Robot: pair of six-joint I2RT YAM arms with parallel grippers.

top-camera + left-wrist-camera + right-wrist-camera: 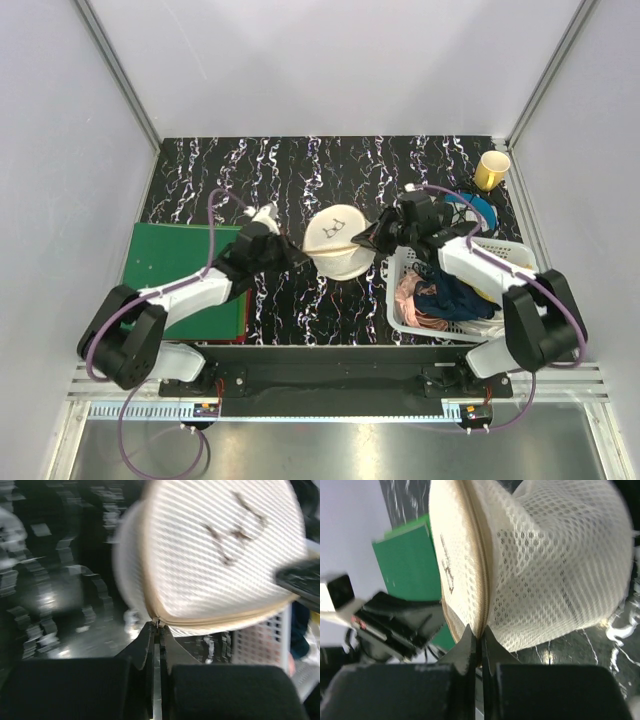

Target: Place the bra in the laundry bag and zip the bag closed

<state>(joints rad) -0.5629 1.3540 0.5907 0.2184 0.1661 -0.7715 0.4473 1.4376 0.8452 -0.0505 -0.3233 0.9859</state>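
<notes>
Laundry bag [338,243], one, pinched: left claw [303,258], right claw [362,243]

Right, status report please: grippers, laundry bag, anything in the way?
Both shut on laundry bag seam: left gripper one side, right gripper opposite. Beside right arm, lattice clothes basket, not blocking.

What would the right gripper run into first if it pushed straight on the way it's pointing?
The laundry bag: the right gripper is shut on its zipper seam, so it would press straight into the mesh. Beyond the bag is the left gripper, though the depth there is unclear.
</notes>
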